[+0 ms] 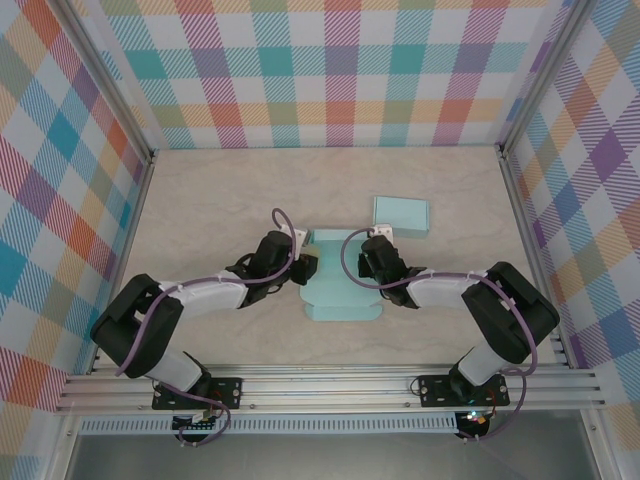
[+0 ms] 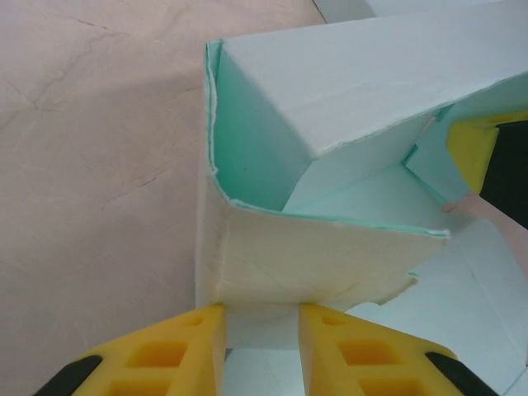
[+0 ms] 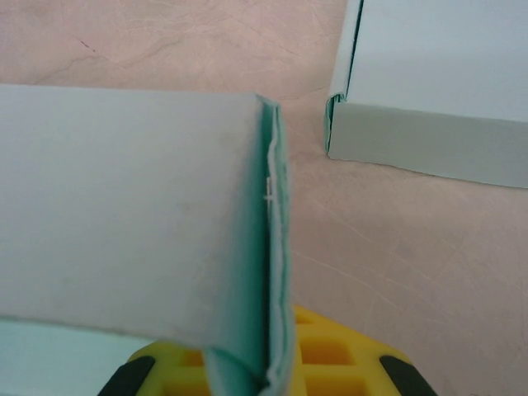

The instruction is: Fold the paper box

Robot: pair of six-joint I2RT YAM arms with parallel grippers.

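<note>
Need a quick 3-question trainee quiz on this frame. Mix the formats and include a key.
1. True or false: the half-folded light teal paper box sits between the left gripper and the right gripper.
2. In the top view, where is the already folded light teal paper box?
A) beyond the right gripper, toward the far wall
B) beside the left arm's base
C) stacked on the half-folded box
3. Fill in: the grippers' finger pads are coloured ____.

Key: 1 true; 2 A; 3 yellow.
</note>
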